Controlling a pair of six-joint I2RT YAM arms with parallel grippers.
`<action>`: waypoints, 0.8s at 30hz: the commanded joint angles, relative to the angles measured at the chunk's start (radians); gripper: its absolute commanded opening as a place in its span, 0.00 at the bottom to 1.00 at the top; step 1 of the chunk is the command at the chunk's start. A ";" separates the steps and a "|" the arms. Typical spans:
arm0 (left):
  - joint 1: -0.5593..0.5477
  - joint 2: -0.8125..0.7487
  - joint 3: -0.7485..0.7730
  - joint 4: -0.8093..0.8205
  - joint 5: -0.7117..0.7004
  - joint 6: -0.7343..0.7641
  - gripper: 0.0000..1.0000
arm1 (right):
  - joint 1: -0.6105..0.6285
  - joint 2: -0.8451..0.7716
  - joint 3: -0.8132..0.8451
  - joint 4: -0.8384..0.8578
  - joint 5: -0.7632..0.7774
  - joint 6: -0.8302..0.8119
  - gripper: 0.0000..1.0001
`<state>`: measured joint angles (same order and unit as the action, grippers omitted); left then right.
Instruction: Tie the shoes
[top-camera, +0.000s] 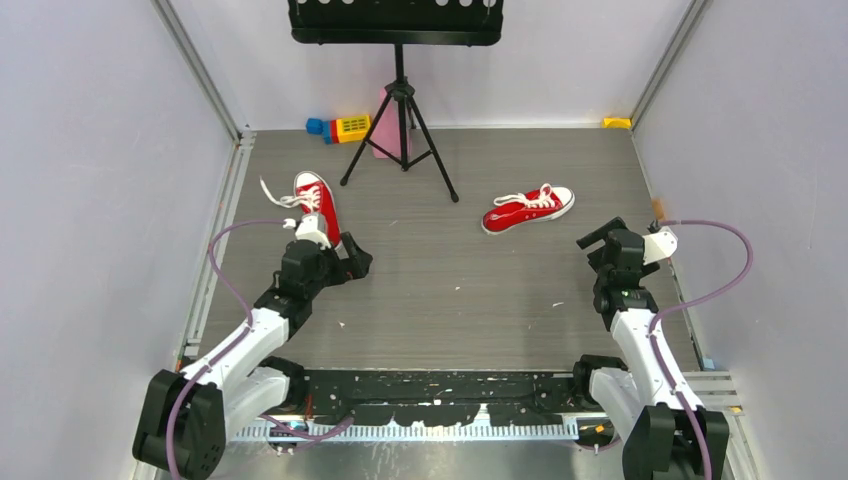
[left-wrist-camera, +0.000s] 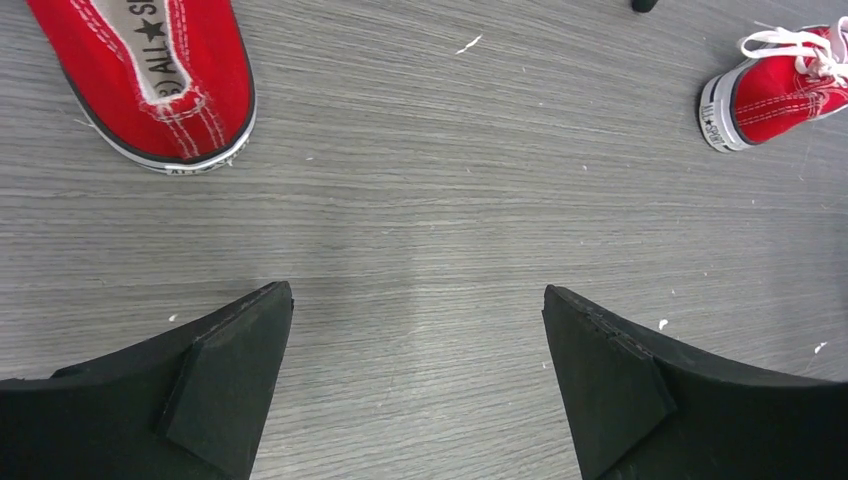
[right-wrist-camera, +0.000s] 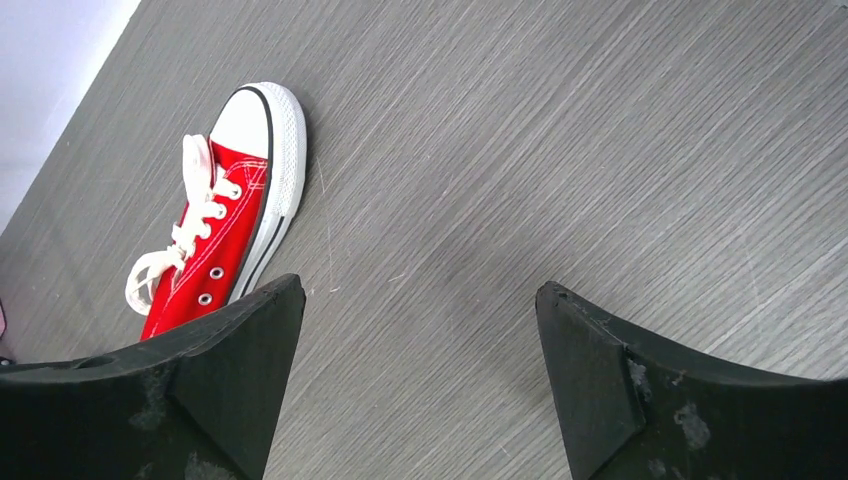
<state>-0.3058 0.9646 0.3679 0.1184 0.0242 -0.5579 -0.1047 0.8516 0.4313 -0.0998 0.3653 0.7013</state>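
Two red sneakers with white laces lie on the grey table. One shoe (top-camera: 318, 203) is at the left, toe pointing away, its laces loose and trailing left. Its heel (left-wrist-camera: 170, 80) shows top left in the left wrist view. The other shoe (top-camera: 528, 208) lies right of centre, toe to the right, laces loose. It also shows in the left wrist view (left-wrist-camera: 775, 90) and the right wrist view (right-wrist-camera: 225, 215). My left gripper (top-camera: 345, 262) (left-wrist-camera: 418, 295) is open and empty just behind the left shoe's heel. My right gripper (top-camera: 598, 252) (right-wrist-camera: 420, 290) is open and empty, right of the other shoe.
A black tripod stand (top-camera: 400, 120) stands at the back centre, one foot (left-wrist-camera: 643, 5) showing in the left wrist view. Blue and yellow toy blocks (top-camera: 340, 127) and a pink object (top-camera: 385, 125) lie behind it. White walls close in left, right and back.
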 joint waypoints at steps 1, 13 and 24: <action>-0.001 -0.031 0.013 0.010 -0.072 0.004 1.00 | 0.000 -0.012 -0.003 0.018 0.036 0.021 0.91; 0.003 -0.009 0.183 -0.249 -0.219 -0.009 0.99 | 0.000 0.018 0.033 -0.071 0.047 0.049 1.00; 0.264 0.186 0.469 -0.486 -0.198 -0.012 0.80 | 0.000 -0.015 -0.044 0.030 -0.018 0.084 0.96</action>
<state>-0.1158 1.0641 0.7662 -0.2760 -0.1761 -0.5678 -0.1047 0.8471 0.4095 -0.1459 0.3573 0.7574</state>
